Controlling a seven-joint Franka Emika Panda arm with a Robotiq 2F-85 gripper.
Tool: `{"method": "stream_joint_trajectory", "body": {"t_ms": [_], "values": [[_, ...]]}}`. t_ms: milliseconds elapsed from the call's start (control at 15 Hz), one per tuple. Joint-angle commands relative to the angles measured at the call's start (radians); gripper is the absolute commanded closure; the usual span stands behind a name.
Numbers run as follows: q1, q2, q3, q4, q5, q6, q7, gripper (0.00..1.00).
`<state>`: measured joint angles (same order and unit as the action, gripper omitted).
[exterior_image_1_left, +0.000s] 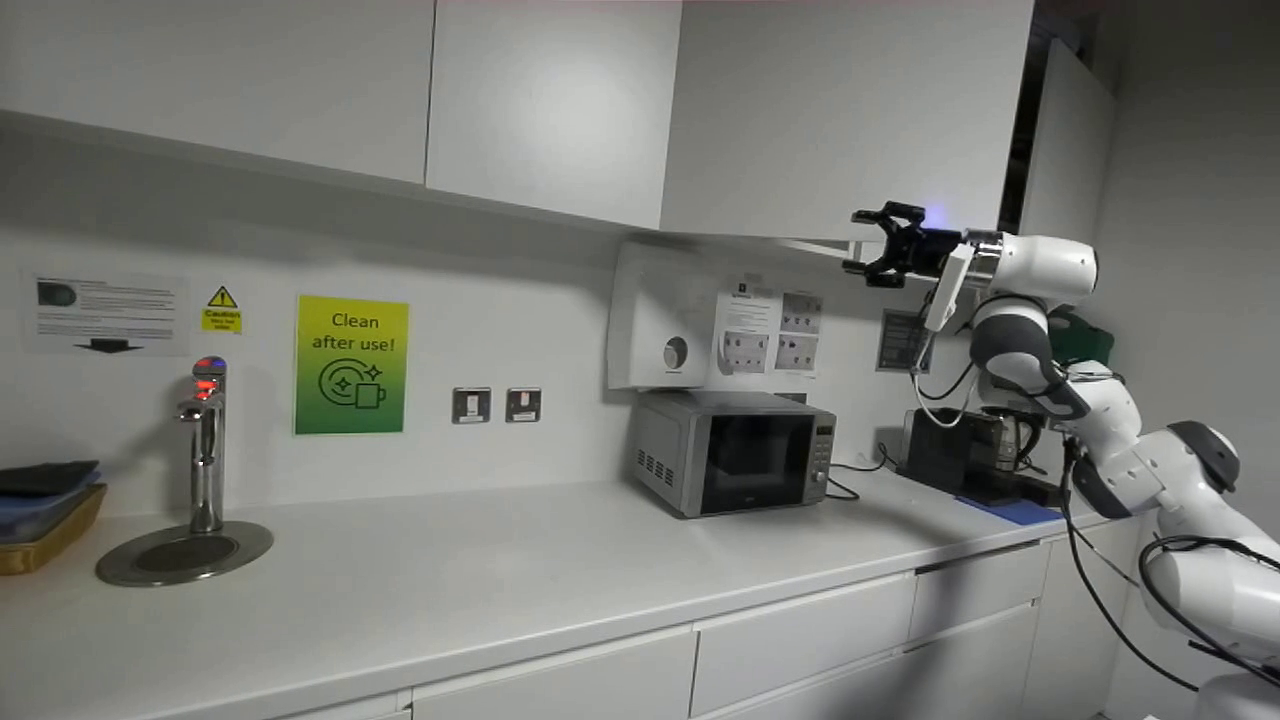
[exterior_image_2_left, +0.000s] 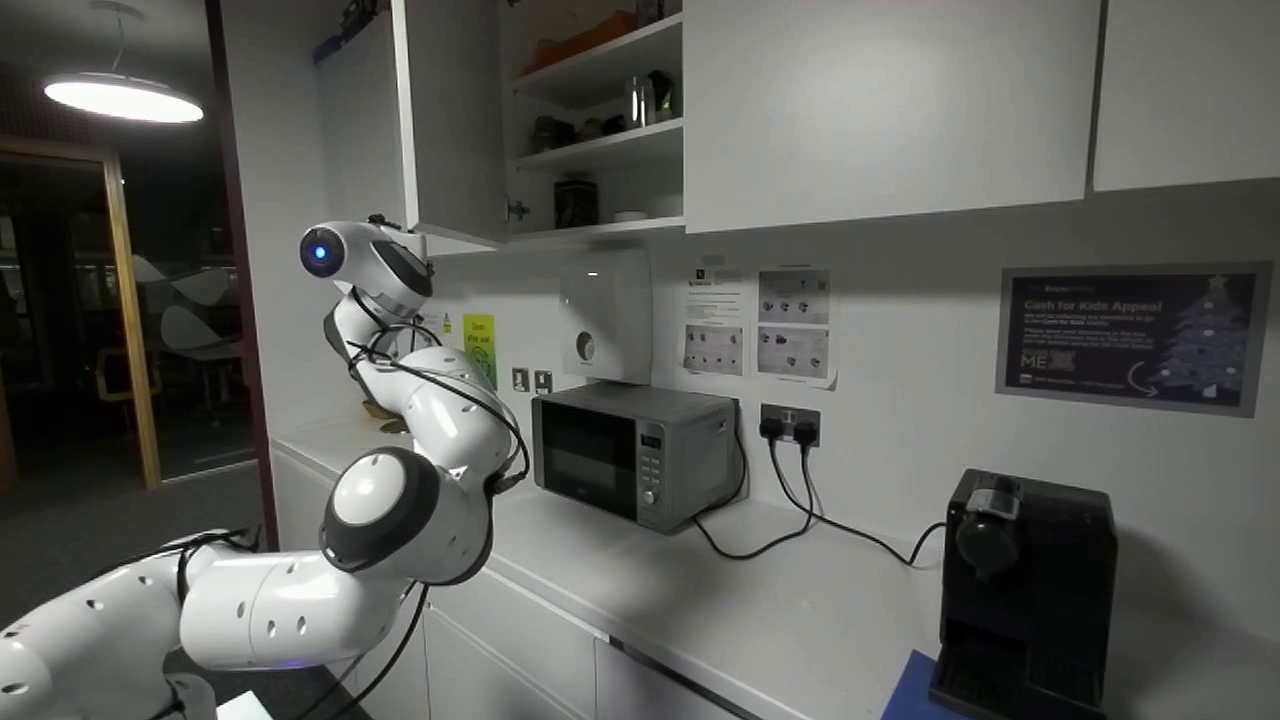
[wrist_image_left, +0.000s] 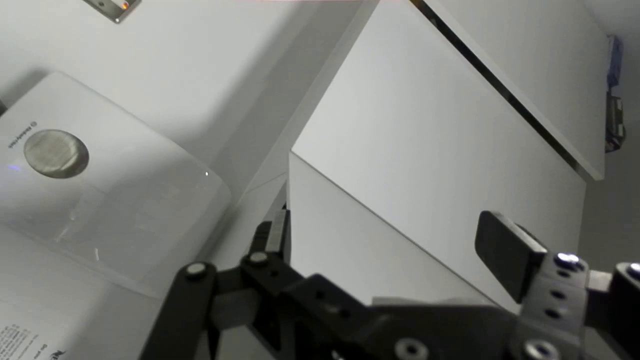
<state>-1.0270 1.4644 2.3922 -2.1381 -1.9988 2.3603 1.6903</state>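
The arm (exterior_image_2_left: 300, 595) was cased in rounded white shells (exterior_image_2_left: 445, 425), banded with dark grey. Toward eight o'clock in an exterior view, a round white cap (exterior_image_2_left: 370, 498) was ringed in dark grey; between nine and ten, a blue light (exterior_image_2_left: 320, 252) was set in a dark disc (exterior_image_2_left: 322, 268). Black cables (exterior_image_1_left: 1190, 541) were looped along it. Between two and three o'clock in an exterior view, a silver collar (exterior_image_1_left: 985, 262) was flanked by a white slab (exterior_image_1_left: 949, 288). The gripper (exterior_image_1_left: 860, 242) was finished in black; in the wrist view bright screws (wrist_image_left: 411, 348) were shown toward five o'clock and a dark pad (wrist_image_left: 505, 255) toward four.
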Motion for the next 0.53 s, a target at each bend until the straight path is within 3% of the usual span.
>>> {"method": "stream_joint_trajectory", "body": {"t_ms": [0, 467], "values": [[0.015, 0.000, 0.027, -0.009, 0.112, -0.072, -0.057, 0.00], [0.043, -0.005, 0.049, 0.006, 0.312, -0.209, -0.078, 0.00]]}}
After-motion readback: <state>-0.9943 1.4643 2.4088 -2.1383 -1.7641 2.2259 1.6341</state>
